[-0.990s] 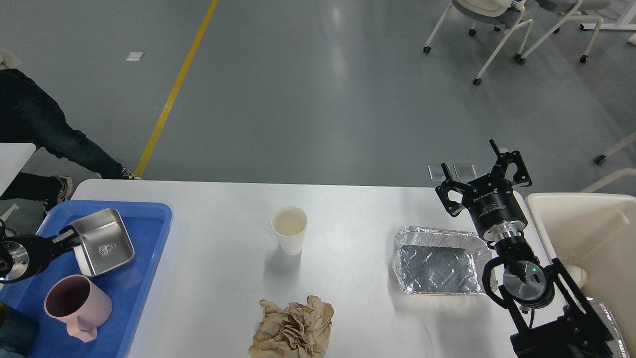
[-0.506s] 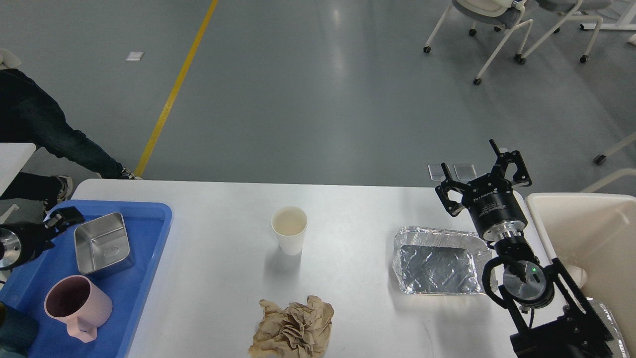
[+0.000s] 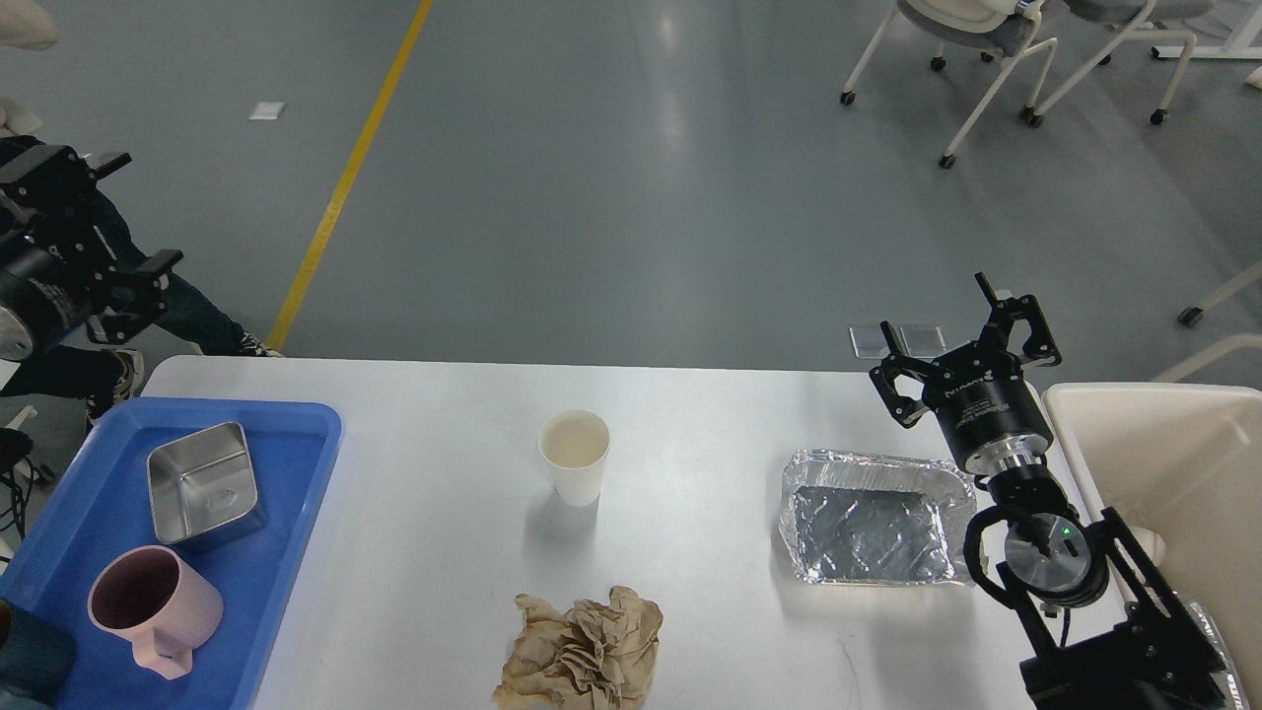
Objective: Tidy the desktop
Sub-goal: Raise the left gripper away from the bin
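Observation:
The white desktop (image 3: pixel 434 552) holds a white paper cup (image 3: pixel 573 456) at its middle, a crumpled brown paper (image 3: pixel 580 651) at the near edge and an empty foil tray (image 3: pixel 873 520) at the right. My left gripper (image 3: pixel 133 210) is open and empty, raised beyond the table's far left corner. My right gripper (image 3: pixel 937 314) is open and empty, hovering just past the foil tray's far edge.
A blue tray (image 3: pixel 296 473) at the left holds a steel container (image 3: pixel 202 483) lying flat and a pink mug (image 3: pixel 148 606). A cream bin (image 3: pixel 1173 473) stands at the right. A person's legs (image 3: pixel 59 355) are at the far left. Chairs (image 3: pixel 986 59) stand far back.
My left gripper let go of the steel container, which now lies flat in the blue tray, then rose up and back to the far left. My right arm barely shifted.

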Available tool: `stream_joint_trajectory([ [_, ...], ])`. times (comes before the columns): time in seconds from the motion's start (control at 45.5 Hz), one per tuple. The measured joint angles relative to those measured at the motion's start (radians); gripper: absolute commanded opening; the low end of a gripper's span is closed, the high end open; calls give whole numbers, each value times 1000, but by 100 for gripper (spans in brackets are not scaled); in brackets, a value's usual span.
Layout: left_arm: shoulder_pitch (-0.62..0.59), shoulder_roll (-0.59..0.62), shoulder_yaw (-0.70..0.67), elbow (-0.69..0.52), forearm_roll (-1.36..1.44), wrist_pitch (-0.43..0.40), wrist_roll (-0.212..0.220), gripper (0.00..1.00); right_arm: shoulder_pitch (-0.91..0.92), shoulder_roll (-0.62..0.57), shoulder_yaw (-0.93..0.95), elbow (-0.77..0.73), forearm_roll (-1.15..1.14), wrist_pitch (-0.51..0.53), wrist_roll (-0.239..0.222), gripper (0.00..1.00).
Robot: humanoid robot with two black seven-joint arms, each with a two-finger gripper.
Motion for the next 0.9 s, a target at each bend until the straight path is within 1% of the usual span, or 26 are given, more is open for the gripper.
stream_joint_trajectory([
  [0.11,139,-65,-134,-187,-10,72,-3,97,-2,-23,-2,-3,-5,0,0,100],
  [0.176,219,-125,-216,-259,-10,89,-5,97,1,-38,-4,-6,-33,0,0,100],
  [0.286,327,-255,-332,-313,-10,92,-7,97,6,-72,-25,-8,-140,0,0,100],
  [0.374,412,-374,-412,-343,-10,81,-7,97,8,-120,-63,-8,-231,2,1,100],
  [0.462,493,-499,-471,-364,-9,46,-7,97,11,-187,-105,-3,-305,3,1,100],
  [0.528,531,-569,-499,-367,-9,16,-7,97,14,-244,-134,2,-360,5,2,100],
  [0.616,556,-623,-520,-367,-9,-2,-7,97,16,-342,-177,21,-437,7,2,100],
  [0.682,563,-638,-527,-367,-9,-6,-9,97,17,-452,-234,42,-495,8,1,100],
  [0.792,567,-643,-531,-362,-9,-7,-10,97,18,-688,-376,86,-553,26,-1,100],
  [0.902,567,-641,-530,-350,-9,-15,-8,97,40,-905,-490,139,-567,84,1,100],
])
